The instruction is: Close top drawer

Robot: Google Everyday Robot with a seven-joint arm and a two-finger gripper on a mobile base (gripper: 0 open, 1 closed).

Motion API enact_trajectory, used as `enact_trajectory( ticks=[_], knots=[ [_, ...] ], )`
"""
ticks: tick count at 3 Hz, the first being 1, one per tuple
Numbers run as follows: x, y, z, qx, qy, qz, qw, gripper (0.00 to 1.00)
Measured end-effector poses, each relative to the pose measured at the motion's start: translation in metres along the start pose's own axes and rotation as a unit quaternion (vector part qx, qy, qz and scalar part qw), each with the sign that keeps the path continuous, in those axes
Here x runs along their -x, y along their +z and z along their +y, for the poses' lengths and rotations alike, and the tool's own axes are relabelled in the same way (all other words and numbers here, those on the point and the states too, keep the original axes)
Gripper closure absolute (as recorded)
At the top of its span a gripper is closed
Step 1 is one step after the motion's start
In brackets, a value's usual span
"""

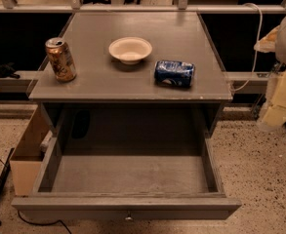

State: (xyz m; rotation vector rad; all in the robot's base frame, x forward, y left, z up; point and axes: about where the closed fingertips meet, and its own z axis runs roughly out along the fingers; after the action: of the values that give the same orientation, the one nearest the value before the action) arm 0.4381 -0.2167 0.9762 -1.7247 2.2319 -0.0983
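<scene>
The top drawer (128,206) of the grey cabinet is pulled far out toward me. Its deep grey box is empty, and its flat front panel carries a small round metal knob (128,217) at the bottom centre of the view. My gripper (280,99) shows as pale cream parts at the far right edge. It is raised beside the cabinet's right side, well apart from the drawer front and the knob, and it holds nothing that I can see.
On the cabinet top (98,79) stand an upright gold can (60,59) at the left and a white bowl (130,49) in the middle, with a blue can (174,73) on its side at the right. A cardboard box (28,152) sits left of the drawer. A white cable (257,38) hangs at the right.
</scene>
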Motion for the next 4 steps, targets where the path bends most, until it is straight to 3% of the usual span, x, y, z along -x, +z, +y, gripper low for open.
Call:
enact_trajectory(
  ticks=[1,2,3,4],
  knots=[
    [0.000,-0.001,0.001,-0.006,0.000,0.002,1.0000,0.00],
    [-0.002,-0.003,0.019,-0.011,-0.003,-0.010,0.9999,0.00],
    [-0.015,0.010,0.076,0.013,0.015,-0.050,0.9985,0.00],
    [-0.029,0.026,0.134,0.045,0.035,-0.082,0.9950,0.14]
  ],
)
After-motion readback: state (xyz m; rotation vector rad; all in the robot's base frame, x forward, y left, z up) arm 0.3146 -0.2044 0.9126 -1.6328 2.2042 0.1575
